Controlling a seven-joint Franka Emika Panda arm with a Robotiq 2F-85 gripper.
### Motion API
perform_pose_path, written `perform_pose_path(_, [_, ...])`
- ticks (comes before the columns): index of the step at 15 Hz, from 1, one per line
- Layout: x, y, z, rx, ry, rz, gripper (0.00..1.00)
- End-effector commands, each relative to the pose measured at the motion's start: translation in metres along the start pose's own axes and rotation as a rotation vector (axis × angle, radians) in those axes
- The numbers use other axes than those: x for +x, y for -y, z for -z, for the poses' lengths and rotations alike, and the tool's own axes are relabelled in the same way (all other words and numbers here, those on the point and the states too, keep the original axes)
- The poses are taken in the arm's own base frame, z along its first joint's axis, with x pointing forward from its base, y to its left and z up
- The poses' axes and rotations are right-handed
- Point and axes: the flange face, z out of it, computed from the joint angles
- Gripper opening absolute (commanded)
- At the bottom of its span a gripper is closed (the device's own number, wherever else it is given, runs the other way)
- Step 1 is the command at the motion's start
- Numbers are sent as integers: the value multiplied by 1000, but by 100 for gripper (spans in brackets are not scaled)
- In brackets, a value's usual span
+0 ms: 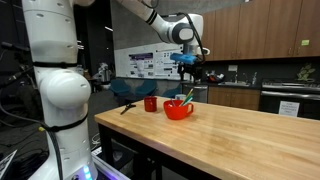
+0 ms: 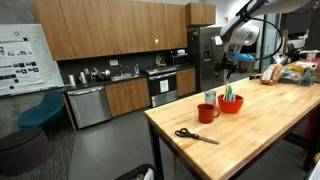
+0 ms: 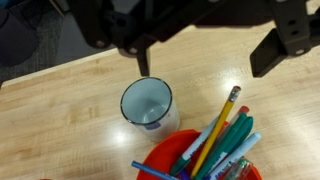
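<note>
- Wrist view: claw (image 3: 205,62) has its fingers (image 3: 143,58) wide apart, with nothing between them. Fingers are dark, blocky and matte.
- Mug (image 3: 147,103) stands upright on the bench (image 3: 60,110) below the claw, almost under one finger. It has a round rim and a pale glossy inside, and it looks empty.
- In an exterior view the mug's (image 1: 150,103) outer wall is pale, a plain short cylinder.
- Bowl (image 3: 165,152) is red, round and smooth-walled. It sits just beside the mug, below the claw and toward the other finger. Can't tell if bowl and mug touch.
- Pencils (image 3: 225,135) stand tilted in the bowl as a loose bundle of thin straight sticks. One is yellow with a metal band and eraser tip, and the rest are green, teal, red and blue.
- Bench top is light wood in butcher-block strips, with visible grain and a smooth satin finish.
- In both exterior views the claw (image 1: 188,66) (image 2: 232,66) hangs above the bowl and mug, clear of both.
- Scissors (image 2: 196,136) lie flat on the bench beyond the mug, well apart from the claw. They have dark handles and thin blades.
</note>
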Motion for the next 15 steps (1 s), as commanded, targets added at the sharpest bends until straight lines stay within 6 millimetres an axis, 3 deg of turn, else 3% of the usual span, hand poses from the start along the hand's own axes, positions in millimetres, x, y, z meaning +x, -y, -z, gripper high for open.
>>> perform_pose_path(1, [-6, 25, 19, -13, 35, 78, 100])
perform_pose_path(15, [-54, 118, 96, -108, 109, 290, 100])
